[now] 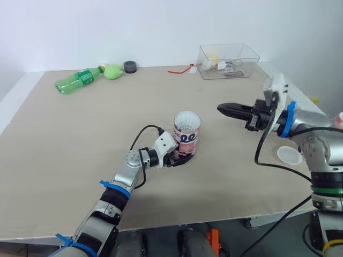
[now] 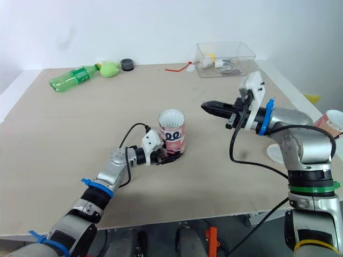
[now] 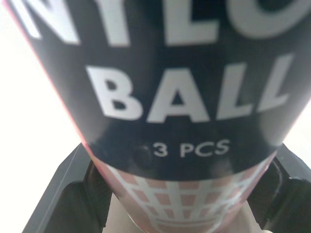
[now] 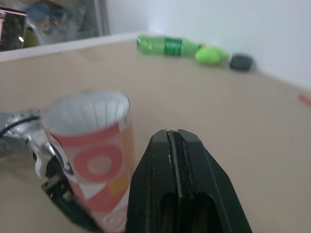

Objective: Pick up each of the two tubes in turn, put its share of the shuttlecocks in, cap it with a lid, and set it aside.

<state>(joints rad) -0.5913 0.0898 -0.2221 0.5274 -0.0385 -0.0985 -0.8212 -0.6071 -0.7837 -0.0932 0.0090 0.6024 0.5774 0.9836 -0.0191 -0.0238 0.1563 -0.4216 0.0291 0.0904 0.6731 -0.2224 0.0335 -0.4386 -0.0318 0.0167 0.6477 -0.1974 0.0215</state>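
A pink and white tube (image 1: 187, 136) stands upright in the middle of the table, with white shuttlecock feathers showing in its open mouth. My left gripper (image 1: 182, 157) is shut on the tube's base; in the left wrist view the tube (image 3: 184, 97) sits between the black fingers (image 3: 63, 194). My right gripper (image 1: 224, 110) hovers shut and holding nothing, to the right of the tube's mouth and pointing at it. A white lid (image 1: 289, 155) lies flat near the table's right edge, under my right arm. What may be a second tube (image 2: 332, 122) shows at the far right.
A green bottle (image 1: 77, 80) lies on its side at the back left, beside a green lump (image 1: 112, 71) and a black cap (image 1: 129, 66). A clear plastic box (image 1: 228, 60) of small items stands at the back right, with a red strip (image 1: 181, 69) to its left.
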